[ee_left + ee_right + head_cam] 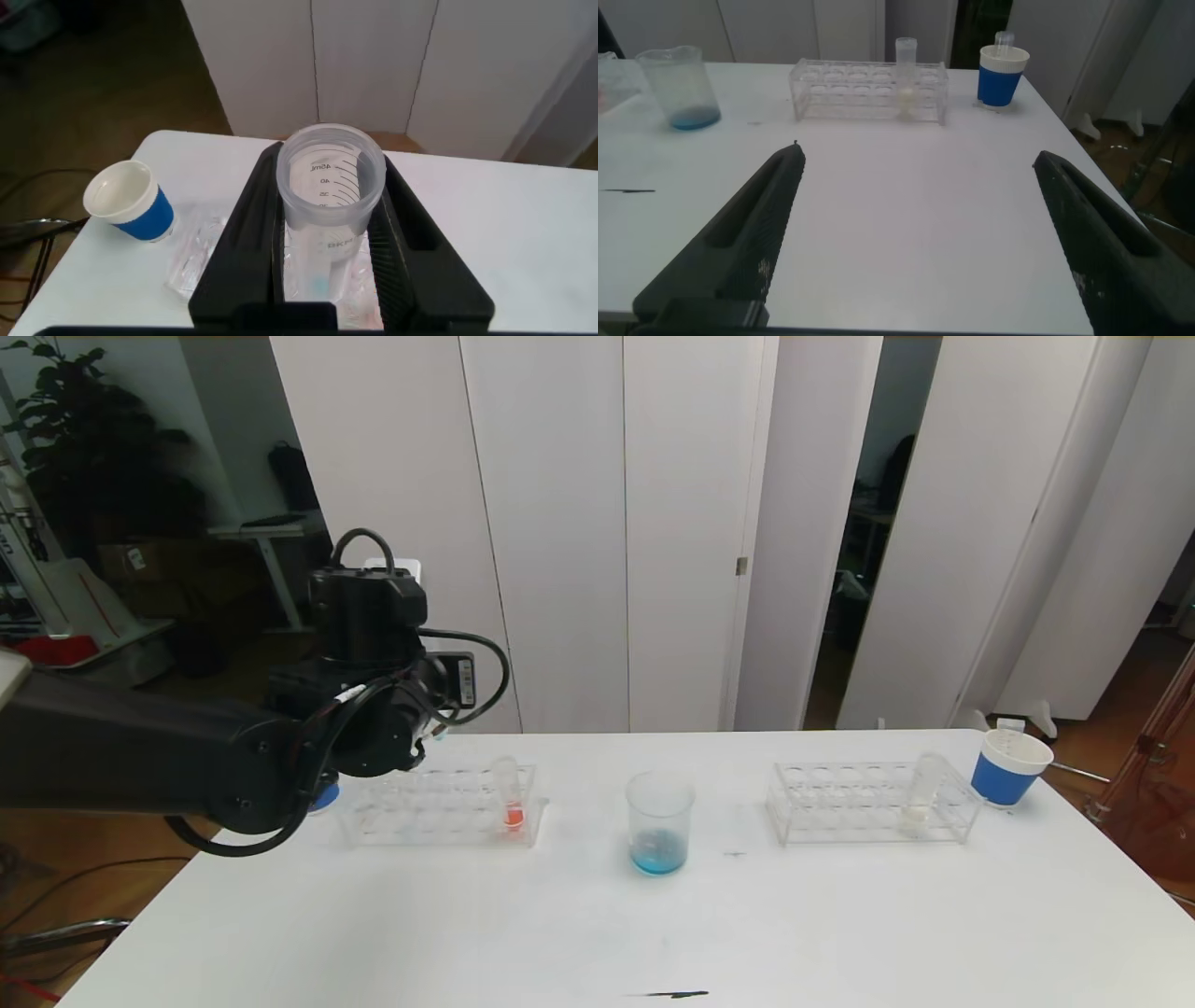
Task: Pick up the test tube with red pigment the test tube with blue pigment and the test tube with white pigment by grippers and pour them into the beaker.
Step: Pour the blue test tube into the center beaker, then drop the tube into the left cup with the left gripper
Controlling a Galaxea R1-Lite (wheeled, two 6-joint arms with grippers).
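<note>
My left gripper (332, 161) is shut on a clear test tube with a printed scale (330, 191); only a faint blue trace shows at its bottom. It hangs above the left rack (439, 807), where the red-pigment tube (510, 795) stands. The beaker (660, 823) at mid-table holds blue liquid and also shows in the right wrist view (682, 86). The white-pigment tube (920, 795) stands in the right rack (873, 803). My right gripper (915, 168) is open and empty, low over the near right of the table, out of the head view.
A blue-and-white paper cup (131, 201) stands by the left rack at the table's left edge. Another cup (1010, 767) with something clear in it stands at the far right corner. A dark mark (672, 995) lies near the front edge.
</note>
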